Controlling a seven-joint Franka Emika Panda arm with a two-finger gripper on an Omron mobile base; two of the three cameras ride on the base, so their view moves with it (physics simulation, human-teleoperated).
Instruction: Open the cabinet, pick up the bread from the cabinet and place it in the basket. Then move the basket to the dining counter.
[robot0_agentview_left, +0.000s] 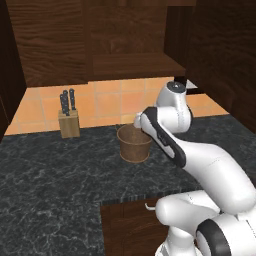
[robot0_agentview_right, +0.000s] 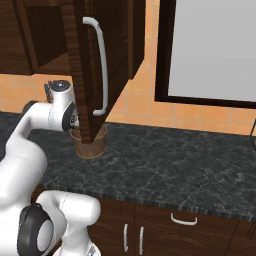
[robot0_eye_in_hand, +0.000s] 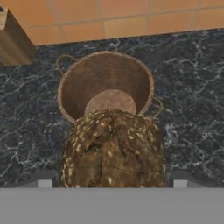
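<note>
On the black worktop, left to right: knife block (robot0_agentview_left: 69, 121), then basket (robot0_agentview_left: 134, 144), round, brown and empty, below the open cabinet door (robot0_agentview_right: 92, 70). Above its rim, bread (robot0_eye_in_hand: 113, 148), speckled dark brown, seemingly gripped between wide-set fingers. Probably the placing step; next calls for lowering and letting go.

white arm bent forward, gripper (robot0_eye_in_hand: 113, 183) jaws spread wide, clasping a load.
</note>
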